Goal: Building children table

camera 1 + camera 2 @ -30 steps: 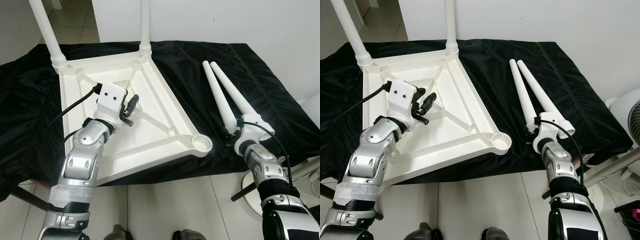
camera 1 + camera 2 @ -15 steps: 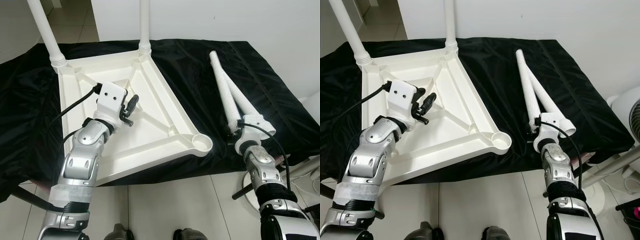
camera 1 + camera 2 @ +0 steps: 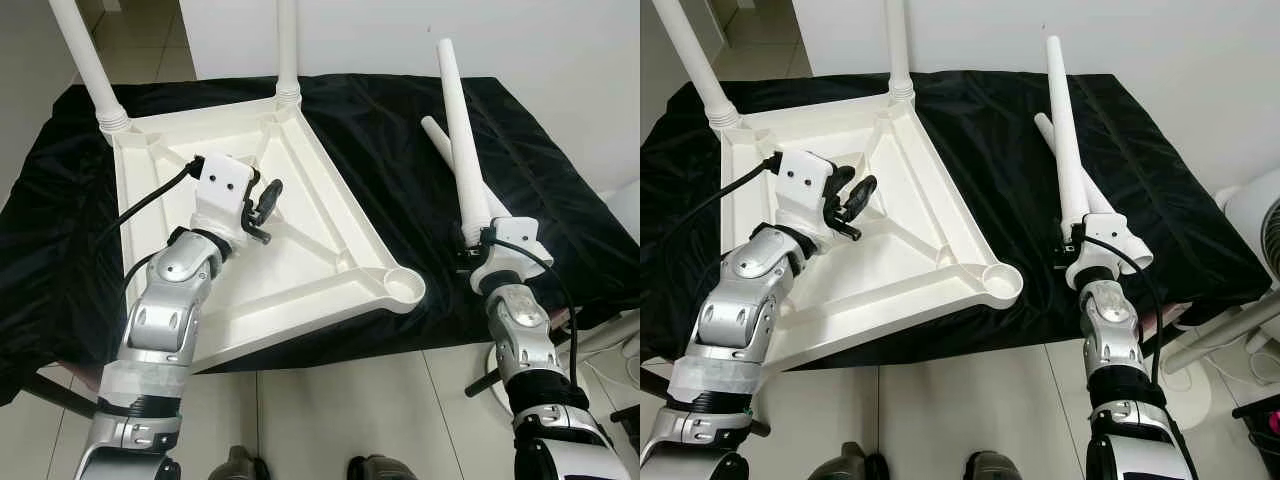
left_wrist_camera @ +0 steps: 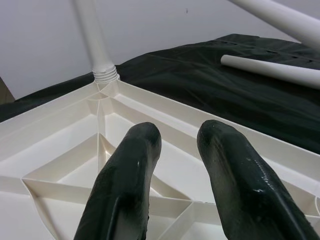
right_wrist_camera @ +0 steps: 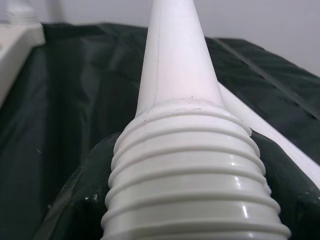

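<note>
The white children's tabletop [image 3: 300, 200] lies upside down on a black cloth, with two white legs [image 3: 92, 70] screwed in at its far corners. The near right corner socket [image 3: 403, 288] holds nothing. My right gripper [image 3: 471, 256] is shut on the threaded end of a third leg [image 3: 458, 130], which tilts slightly up and away; the right wrist view shows its thread [image 5: 190, 165] between the black fingers. A fourth leg [image 3: 1102, 205] lies on the cloth behind it. My left gripper [image 3: 264, 207] hovers open over the tabletop's ribs [image 4: 100, 150], holding nothing.
The black cloth [image 3: 380, 130] covers the whole work table, whose front edge runs just before my arms. A white fan [image 3: 1252, 215] stands on the tiled floor at the right. A white wall rises behind the table.
My right gripper has swung the leg up from lying on the cloth to a shallow tilt. The left gripper has barely shifted.
</note>
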### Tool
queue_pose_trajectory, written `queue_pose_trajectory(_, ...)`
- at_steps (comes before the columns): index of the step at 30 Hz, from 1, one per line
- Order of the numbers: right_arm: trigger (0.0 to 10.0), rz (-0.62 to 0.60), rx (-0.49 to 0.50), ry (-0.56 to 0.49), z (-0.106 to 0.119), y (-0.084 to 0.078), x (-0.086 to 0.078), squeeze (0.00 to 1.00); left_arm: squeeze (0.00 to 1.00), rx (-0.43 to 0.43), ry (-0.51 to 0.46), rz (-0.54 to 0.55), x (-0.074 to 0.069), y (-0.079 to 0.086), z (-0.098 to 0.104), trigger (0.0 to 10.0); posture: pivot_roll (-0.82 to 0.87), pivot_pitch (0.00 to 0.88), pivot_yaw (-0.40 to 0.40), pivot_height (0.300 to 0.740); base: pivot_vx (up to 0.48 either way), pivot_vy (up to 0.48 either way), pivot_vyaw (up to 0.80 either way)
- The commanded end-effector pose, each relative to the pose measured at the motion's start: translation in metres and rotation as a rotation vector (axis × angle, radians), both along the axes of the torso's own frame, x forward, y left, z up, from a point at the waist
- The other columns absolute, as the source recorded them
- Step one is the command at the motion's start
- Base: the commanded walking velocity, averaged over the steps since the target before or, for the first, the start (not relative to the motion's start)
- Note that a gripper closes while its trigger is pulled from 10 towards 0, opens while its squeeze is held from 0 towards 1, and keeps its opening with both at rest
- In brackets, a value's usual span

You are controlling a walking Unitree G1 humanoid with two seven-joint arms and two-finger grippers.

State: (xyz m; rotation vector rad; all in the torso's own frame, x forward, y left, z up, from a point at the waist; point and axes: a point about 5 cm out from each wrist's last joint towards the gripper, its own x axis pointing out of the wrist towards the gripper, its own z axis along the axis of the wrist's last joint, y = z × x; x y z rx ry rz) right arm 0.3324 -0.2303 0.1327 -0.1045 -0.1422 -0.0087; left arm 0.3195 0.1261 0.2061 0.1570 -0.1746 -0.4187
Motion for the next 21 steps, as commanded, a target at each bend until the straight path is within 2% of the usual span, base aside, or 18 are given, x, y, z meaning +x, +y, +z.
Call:
queue_pose_trajectory(1, 10.0, 0.027, 0.016, -0.042, 0.005, 0.001, -0.002, 0.00, 0.00, -0.021, 0.024, -0.032, -0.001, -0.001, -0.003, 10.0, -0.19, 0.067, 0.025, 0.740, 0.000, 0.000, 0.00)
queue_pose_trajectory(3, 10.0, 0.035, 0.031, -0.062, 0.008, 0.001, -0.002, 0.00, 0.00, -0.027, 0.027, -0.048, 0.000, -0.001, -0.003, 10.0, -0.19, 0.069, 0.031, 0.740, 0.000, 0.000, 0.00)
queue_pose_trajectory(4, 10.0, 0.032, 0.046, -0.076, 0.010, 0.001, -0.002, 0.00, 0.82, -0.041, 0.030, -0.074, 0.000, -0.003, -0.002, 10.0, -0.19, 0.069, 0.031, 0.740, 0.000, 0.000, 0.00)
queue_pose_trajectory(5, 10.0, 0.027, 0.059, -0.095, 0.012, 0.001, -0.003, 0.00, 1.00, -0.071, 0.037, -0.100, 0.000, -0.003, -0.001, 10.0, -0.20, 0.078, 0.036, 0.740, 0.000, 0.000, 0.00)
queue_pose_trajectory(9, 10.0, 0.012, 0.076, -0.118, 0.015, 0.001, -0.004, 0.00, 1.00, -0.091, 0.040, -0.127, 0.001, -0.003, 0.002, 10.0, -0.20, 0.087, 0.043, 0.740, 0.000, 0.000, 0.00)
queue_pose_trajectory(16, 10.0, -0.005, 0.091, -0.138, 0.016, 0.000, -0.006, 0.00, 1.00, -0.077, 0.032, -0.121, 0.003, -0.002, 0.005, 10.0, -0.21, 0.089, 0.045, 0.740, 0.000, 0.000, 0.00)
queue_pose_trajectory(17, 10.0, -0.009, 0.101, -0.159, 0.019, 0.000, -0.007, 0.00, 0.00, -0.091, 0.047, -0.132, 0.004, -0.003, 0.006, 10.0, -0.20, 0.090, 0.041, 0.740, 0.000, 0.000, 0.00)
queue_pose_trajectory(20, 10.0, -0.009, 0.101, -0.159, 0.019, 0.000, -0.007, 0.00, 0.00, -0.091, 0.047, -0.132, 0.004, -0.003, 0.006, 10.0, -0.20, 0.090, 0.041, 0.740, 0.000, 0.000, 0.00)
queue_pose_trajectory(21, 10.0, -0.010, 0.098, -0.190, 0.024, 0.000, -0.007, 0.00, 0.00, -0.111, 0.075, -0.165, 0.005, -0.004, 0.008, 10.0, -0.19, 0.093, 0.045, 0.740, 0.000, 0.000, 0.00)
